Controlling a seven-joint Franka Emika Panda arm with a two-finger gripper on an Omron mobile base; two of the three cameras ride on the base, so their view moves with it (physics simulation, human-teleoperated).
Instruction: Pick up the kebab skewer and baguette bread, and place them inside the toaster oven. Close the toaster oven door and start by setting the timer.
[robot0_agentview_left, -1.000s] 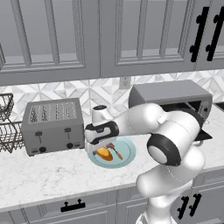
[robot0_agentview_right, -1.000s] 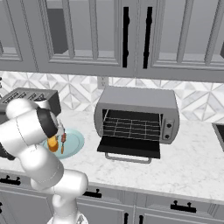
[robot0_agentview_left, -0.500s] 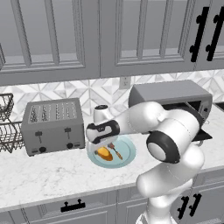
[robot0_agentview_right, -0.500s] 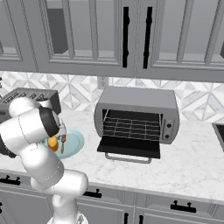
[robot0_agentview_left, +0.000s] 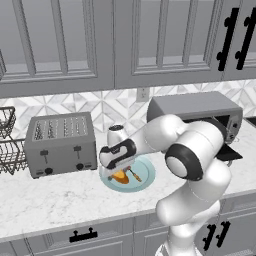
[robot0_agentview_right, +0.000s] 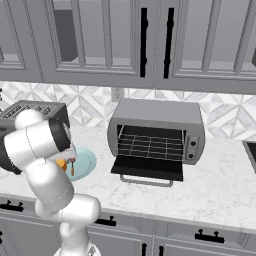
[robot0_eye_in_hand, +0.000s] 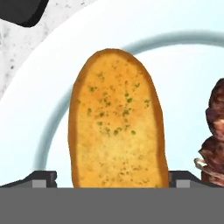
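Observation:
The baguette bread (robot0_eye_in_hand: 116, 118), a stubby golden loaf, lies on a pale blue plate (robot0_eye_in_hand: 175, 78). In the hand view my gripper (robot0_eye_in_hand: 113, 180) is open and low over it, one fingertip (robot0_eye_in_hand: 43, 178) on each side of the loaf's near end. The kebab skewer (robot0_eye_in_hand: 214, 131) lies just right of the loaf on the same plate. From the left base view, the hand (robot0_agentview_left: 118, 152) hovers over the baguette bread (robot0_agentview_left: 120, 176) and the kebab skewer (robot0_agentview_left: 134, 174). The toaster oven (robot0_agentview_right: 156, 131) stands to the right, its door (robot0_agentview_right: 148, 168) folded down open and the wire rack showing.
A grey four-slot toaster (robot0_agentview_left: 61, 143) stands left of the plate (robot0_agentview_left: 145, 172), with a wire dish rack (robot0_agentview_left: 7, 145) beyond it. Upper cabinets hang above. White marble counter (robot0_agentview_right: 210, 190) stretches in front of the oven.
The hand has sunk slightly toward the plate, bringing the open fingers down around the baguette. Plate, food and oven have not moved.

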